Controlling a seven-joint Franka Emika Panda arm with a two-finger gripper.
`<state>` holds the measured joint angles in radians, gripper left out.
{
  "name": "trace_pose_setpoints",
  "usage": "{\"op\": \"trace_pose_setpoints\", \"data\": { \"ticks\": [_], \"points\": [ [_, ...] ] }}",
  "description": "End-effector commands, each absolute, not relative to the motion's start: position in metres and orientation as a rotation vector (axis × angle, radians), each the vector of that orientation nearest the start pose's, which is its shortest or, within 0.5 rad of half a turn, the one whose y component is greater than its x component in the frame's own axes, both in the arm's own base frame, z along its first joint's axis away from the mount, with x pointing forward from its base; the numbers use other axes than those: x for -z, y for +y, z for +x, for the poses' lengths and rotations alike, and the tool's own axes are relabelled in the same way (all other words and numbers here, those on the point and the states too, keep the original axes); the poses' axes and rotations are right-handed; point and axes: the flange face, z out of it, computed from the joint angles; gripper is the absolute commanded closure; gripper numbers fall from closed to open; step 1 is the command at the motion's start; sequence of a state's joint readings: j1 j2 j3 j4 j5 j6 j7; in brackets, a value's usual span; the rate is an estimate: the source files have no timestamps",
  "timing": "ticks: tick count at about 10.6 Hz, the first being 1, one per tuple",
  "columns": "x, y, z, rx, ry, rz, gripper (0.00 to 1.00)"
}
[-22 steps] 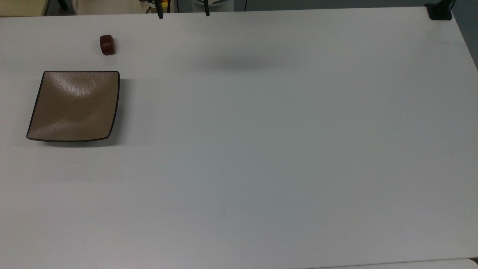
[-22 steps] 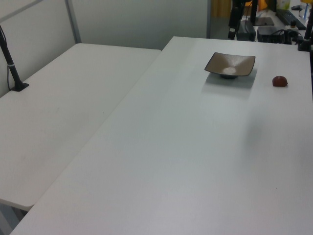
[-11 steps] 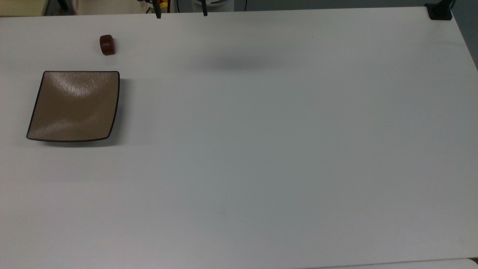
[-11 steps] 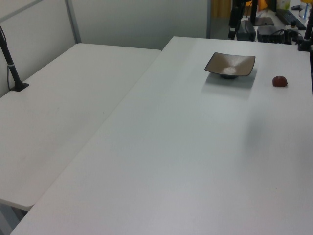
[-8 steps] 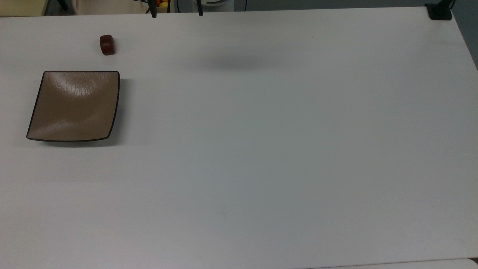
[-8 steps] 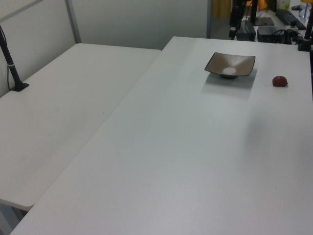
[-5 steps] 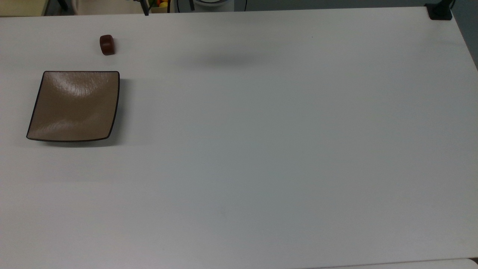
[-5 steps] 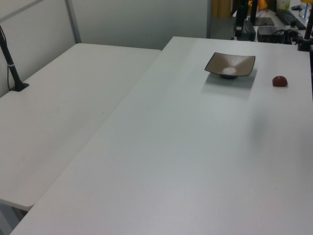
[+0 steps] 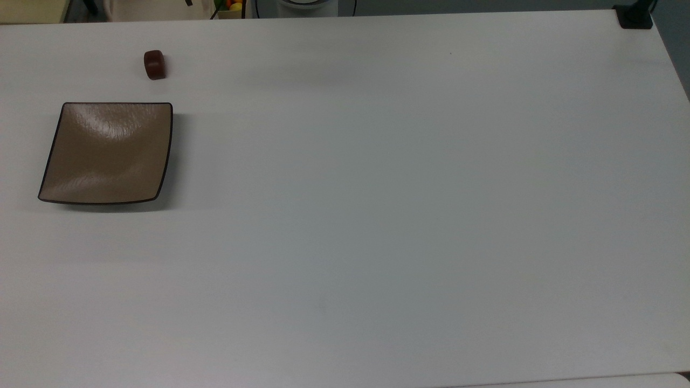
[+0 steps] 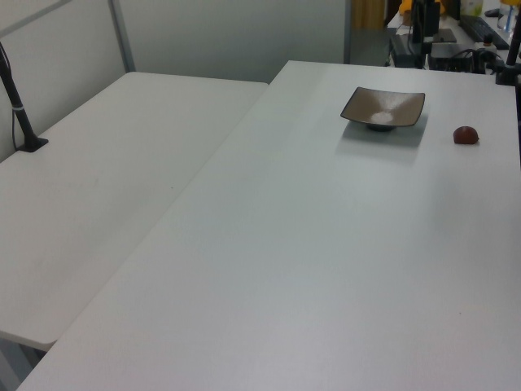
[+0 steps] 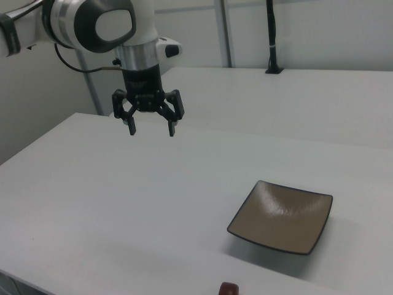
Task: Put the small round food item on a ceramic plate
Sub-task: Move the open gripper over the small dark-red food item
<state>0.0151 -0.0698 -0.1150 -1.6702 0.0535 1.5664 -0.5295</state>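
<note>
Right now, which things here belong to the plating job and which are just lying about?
Job: small dark reddish-brown rounded food lump; square glossy tan-brown ceramic plate; black two-finger gripper, jaws open.
Lying about: black clamp mount at the white table corner.

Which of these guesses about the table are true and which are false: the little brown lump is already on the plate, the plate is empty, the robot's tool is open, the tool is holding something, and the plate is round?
1. The small round food item is on the ceramic plate. False: it lies on the white table, apart from the plate.
2. The plate is empty. True.
3. The tool is open. True: in the right view its fingers are spread.
4. The tool is holding something. False: nothing sits between its fingers, and it hangs above the table, away from both things.
5. The plate is round. False: it is square, tan-brown with a thin dark rim.
</note>
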Motion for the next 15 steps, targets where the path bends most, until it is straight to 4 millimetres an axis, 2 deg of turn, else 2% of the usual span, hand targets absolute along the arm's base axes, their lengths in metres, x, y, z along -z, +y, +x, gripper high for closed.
{"op": "trace_pose_setpoints", "data": {
  "ticks": [1,4,7,9,12,15],
  "points": [
    [-0.616,-0.057,0.521,-0.022,-0.656,-2.993,0.00],
    [-0.610,-0.097,0.518,-0.006,-0.534,-3.015,0.00],
    [-0.592,-0.131,0.514,0.000,-0.456,-3.027,0.00],
    [-0.566,-0.148,0.508,-0.050,-0.421,-3.032,0.00],
    [-0.531,-0.160,0.502,-0.129,-0.440,-3.062,0.00],
    [-0.482,-0.172,0.494,-0.179,-0.449,-3.106,0.00]
  ]
}}
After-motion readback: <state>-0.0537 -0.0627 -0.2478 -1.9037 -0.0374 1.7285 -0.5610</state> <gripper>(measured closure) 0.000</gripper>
